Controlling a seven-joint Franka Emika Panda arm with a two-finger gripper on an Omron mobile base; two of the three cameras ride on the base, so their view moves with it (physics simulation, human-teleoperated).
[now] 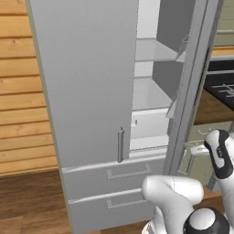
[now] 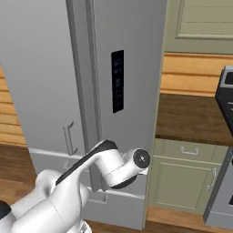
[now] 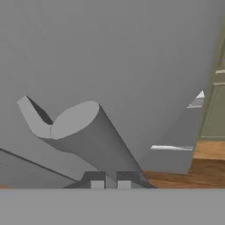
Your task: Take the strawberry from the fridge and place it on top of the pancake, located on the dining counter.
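Observation:
The fridge [image 1: 87,82] is tall and light grey. Its left door is closed and its right door [image 2: 136,91] stands swung open, so pale inner shelves [image 1: 153,93] show. In the hand view my gripper [image 3: 109,181] is shut, its two fingertips close together with nothing between them. It sits right against a thick grey bar handle [image 3: 83,127] on the flat grey door face. The strawberry, the pancake and the dining counter are out of view.
Two bottom drawers [image 1: 123,173] lie under the doors. Right of the fridge are pale green cabinets [image 2: 186,177] under a brown countertop [image 2: 191,118], and a dark stove [image 1: 221,87]. A wood plank wall [image 1: 18,91] stands to the left, above wood flooring.

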